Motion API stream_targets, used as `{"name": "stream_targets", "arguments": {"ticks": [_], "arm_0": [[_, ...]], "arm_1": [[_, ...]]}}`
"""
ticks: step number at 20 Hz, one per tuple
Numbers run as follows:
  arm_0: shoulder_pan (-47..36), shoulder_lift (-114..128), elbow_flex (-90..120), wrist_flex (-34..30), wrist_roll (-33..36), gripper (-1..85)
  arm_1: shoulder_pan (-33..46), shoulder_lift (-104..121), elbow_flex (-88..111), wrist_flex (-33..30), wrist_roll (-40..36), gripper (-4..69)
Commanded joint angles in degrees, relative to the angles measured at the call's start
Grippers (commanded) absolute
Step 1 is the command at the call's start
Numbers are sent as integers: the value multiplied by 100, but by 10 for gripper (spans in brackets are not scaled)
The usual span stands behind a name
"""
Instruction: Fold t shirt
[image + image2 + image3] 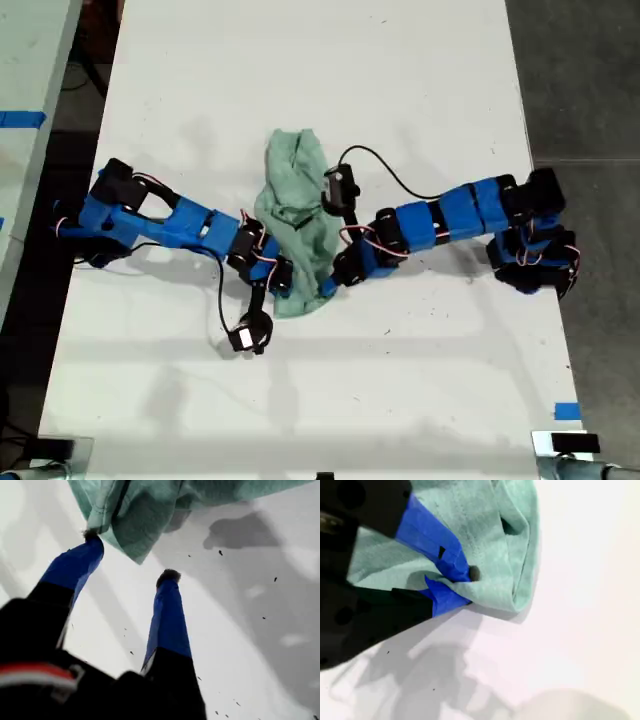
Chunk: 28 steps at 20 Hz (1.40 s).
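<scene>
The pale mint-green t shirt (pixel 296 205) lies bunched in a long crumpled strip at the middle of the white table (pixel 400 70). Two blue arms reach in, one from each side of the exterior view, and both meet the shirt's near end. My first gripper (pixel 131 556) is open above the table. One of its fingertips (pixel 92 539) touches a hanging edge of the t shirt (pixel 150 505); the other stands apart from the cloth. My second gripper (pixel 467 587) is shut on a folded edge of the t shirt (pixel 485 525). The wrist views do not show which arm is which.
A black cable (pixel 390 172) loops over the table beside the arm at the exterior view's right. A piece of blue tape (pixel 567 410) marks the table's near corner at the exterior view's right. Dark floor (pixel 580 70) lies past the table's edge there.
</scene>
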Motion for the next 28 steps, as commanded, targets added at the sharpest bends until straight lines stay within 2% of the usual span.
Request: {"name": "stream_targets", "arguments": {"ticks": [1, 7, 8, 9, 12, 14, 15, 17, 20, 23, 28], "arm_0": [[202, 158, -334, 26, 35, -2], [281, 79, -510, 62, 18, -2], [299, 79, -554, 88, 18, -2], [308, 79, -580, 141, 9, -2], [369, 141, -589, 272, 0, -2], [492, 352, -598, 369, 26, -2], [606, 483, -633, 519, -26, -2], [835, 721, -923, 976, -202, -3], [1099, 923, -1934, 1881, -316, -3], [756, 1784, -1740, 2672, -272, -3], [-888, 3217, -554, 2892, 826, -3]], "arm_1": [[167, 26, -492, -149, -105, 244], [378, -809, -1002, -369, -316, 238], [404, -1055, -1151, -378, -352, 95], [413, -1213, -1248, -404, -378, -3], [176, -1195, -1538, -105, -378, -2], [-290, -1046, -1696, -9, -167, -2], [-598, -1204, -2127, 237, -35, -2], [-1107, -1512, -3006, 659, 220, -2], [-1336, -1002, -3243, 712, 193, -2], [-791, -185, -3111, 853, -404, -2], [686, 264, -3032, 1248, -1731, -2]]}}
